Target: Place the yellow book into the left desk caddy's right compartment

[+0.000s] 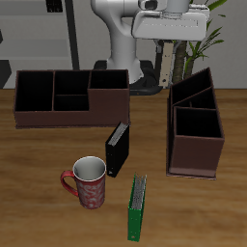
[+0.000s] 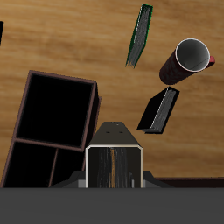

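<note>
Fingers of the gripper [image 1: 171,41] pinch the yellow book [image 2: 114,156], held high above the table [image 1: 39,207]. Beneath and just beside my fingers sits the left desk caddy [image 1: 197,125], its right compartment [image 2: 56,108] open and unobstructed. Black book [image 2: 160,110], red mug [image 2: 187,59] and green book [image 2: 139,36] lie to the right of the caddy.

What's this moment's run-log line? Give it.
jaws: shut on yellow book | book: aloft near left desk caddy | right compartment: empty | placed: not yet
</note>
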